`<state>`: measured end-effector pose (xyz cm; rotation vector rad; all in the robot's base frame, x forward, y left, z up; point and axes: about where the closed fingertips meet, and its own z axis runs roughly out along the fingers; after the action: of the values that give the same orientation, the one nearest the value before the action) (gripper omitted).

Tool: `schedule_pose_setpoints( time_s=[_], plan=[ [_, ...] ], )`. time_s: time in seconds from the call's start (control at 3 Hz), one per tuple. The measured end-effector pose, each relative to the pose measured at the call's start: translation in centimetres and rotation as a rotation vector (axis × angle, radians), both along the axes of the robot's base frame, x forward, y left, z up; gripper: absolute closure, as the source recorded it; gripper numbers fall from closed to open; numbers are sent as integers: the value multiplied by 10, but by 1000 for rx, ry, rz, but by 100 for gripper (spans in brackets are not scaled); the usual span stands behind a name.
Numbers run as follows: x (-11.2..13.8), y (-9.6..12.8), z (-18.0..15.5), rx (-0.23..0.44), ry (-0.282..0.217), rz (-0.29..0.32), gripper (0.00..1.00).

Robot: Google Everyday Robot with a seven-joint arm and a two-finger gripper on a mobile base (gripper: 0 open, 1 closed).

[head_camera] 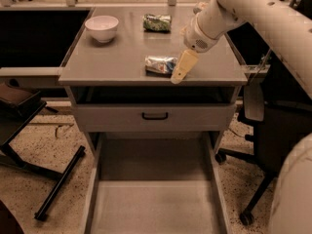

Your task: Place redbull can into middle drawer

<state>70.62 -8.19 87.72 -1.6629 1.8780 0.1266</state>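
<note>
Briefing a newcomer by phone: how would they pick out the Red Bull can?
Find the grey cabinet top. Near its front edge, right beside the gripper, lies the redbull can: crumpled silver with blue patches, unlike the green can and white bowl farther back.

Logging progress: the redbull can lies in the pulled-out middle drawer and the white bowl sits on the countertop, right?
Not quite. The camera view shows the redbull can lying on the countertop beside the gripper, not in the pulled-out middle drawer. The white bowl does sit on the countertop.
</note>
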Motion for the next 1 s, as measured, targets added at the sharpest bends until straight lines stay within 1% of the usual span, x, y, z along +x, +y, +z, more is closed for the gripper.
schedule_pose_setpoints(
  time_s=[0.33, 0.67, 1.0],
  plan=[
    [26, 10, -8, 21, 8, -2, 0],
    [46, 15, -14, 23, 12, -4, 0],
    [51, 11, -22, 24, 39, -7, 1]
  ],
)
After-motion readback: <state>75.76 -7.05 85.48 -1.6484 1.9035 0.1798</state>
